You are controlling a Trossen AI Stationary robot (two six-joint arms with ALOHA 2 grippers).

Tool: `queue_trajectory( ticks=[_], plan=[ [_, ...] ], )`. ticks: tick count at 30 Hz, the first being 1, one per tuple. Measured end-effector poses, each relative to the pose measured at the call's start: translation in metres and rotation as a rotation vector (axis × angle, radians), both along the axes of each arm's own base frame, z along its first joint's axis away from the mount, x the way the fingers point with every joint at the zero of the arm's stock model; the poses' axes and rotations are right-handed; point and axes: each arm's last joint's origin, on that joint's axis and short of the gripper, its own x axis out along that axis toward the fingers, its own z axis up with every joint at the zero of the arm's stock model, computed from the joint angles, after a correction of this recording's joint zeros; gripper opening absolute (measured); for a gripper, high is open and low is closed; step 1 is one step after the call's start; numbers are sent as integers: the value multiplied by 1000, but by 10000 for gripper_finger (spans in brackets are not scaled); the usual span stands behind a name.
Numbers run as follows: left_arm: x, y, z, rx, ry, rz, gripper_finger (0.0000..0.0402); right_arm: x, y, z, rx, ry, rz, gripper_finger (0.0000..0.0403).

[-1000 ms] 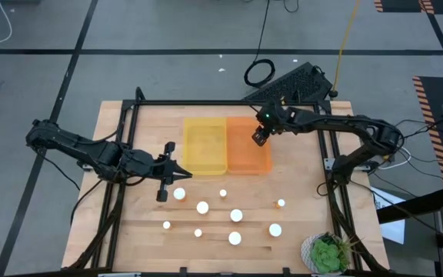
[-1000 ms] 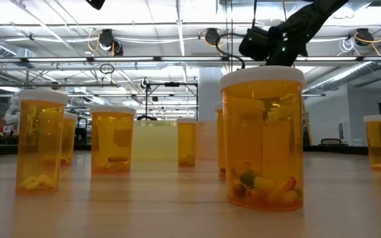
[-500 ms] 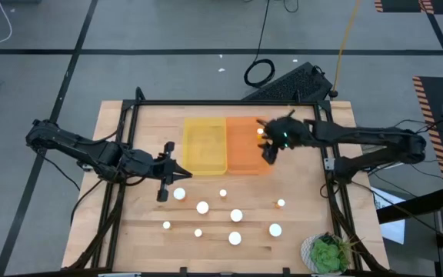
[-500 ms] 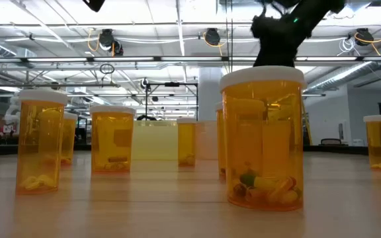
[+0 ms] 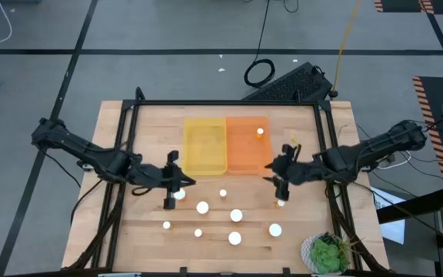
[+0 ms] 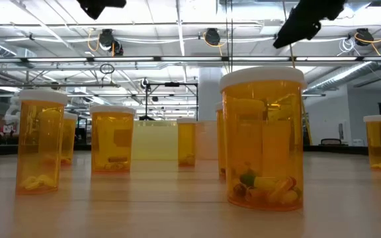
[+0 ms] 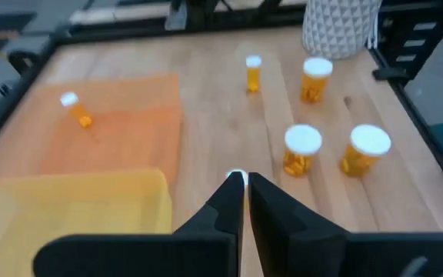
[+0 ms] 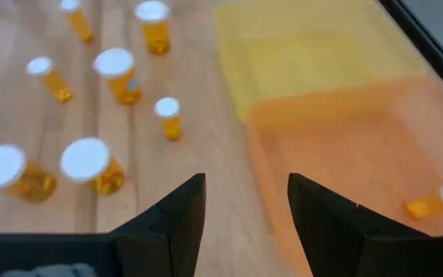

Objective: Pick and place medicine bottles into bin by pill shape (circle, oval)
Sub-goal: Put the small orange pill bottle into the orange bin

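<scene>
Right gripper (image 5: 281, 181) has pulled back from over the translucent orange plastic bin (image 5: 246, 163) and now hangs above the wooden worktop (image 5: 306, 231), just by the small white-capped amber bottle (image 5: 281, 203) on the right side of the cluster. Its jaws are spread and empty in the right wrist view. One small amber medicine bottle (image 5: 260, 131) now stands upright in the orange bin's far corner; a second ago the right gripper was above that bin and no bottle lay loose there. So one drop is done, and the right arm looks to be going for the next bottle.

Left gripper (image 5: 173, 185) has shifted a little toward the cluster and sits by the big white-capped amber bottle (image 5: 178, 195) at its back left. Jaws are pressed nearly together in the left wrist view, with a white cap edge (image 7: 237, 178) showing at the tips; can't tell if it's actually gripped or just behind them.

Translucent yellow plastic bin (image 5: 204, 145) beside the orange one looks empty. The remaining amber bottles with white caps (image 5: 235, 216) stand upright on the worktop, about eight, well apart from each other. In the low view the nearest big amber bottle (image 6: 263, 139) holds oblong mixed-colour pills.

Judgement: task is early, one bottle sorted, most left. Small potted green plant (image 5: 328, 253) at the near right corner is not involved.
</scene>
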Motion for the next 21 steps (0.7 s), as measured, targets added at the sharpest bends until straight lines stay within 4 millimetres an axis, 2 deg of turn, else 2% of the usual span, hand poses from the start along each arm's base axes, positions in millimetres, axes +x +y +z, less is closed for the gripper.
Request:
queue_trajectory(
  ticks=[3,7,10,14,21],
  plan=[
    [8,-3,-11,-15,48,20,42,1,8,3,-19,-40,66,180],
    [15,-6,-23,-43,95,50,92,0,15,5,-16,-59,103,180],
    [15,-13,-26,-132,115,57,127,-4,20,3,-7,-31,146,180],
    [5,-32,-28,-258,155,59,152,-7,26,2,8,-11,194,180],
    [-29,-73,-33,-234,171,88,154,-10,32,2,12,-6,225,180]
  ],
)
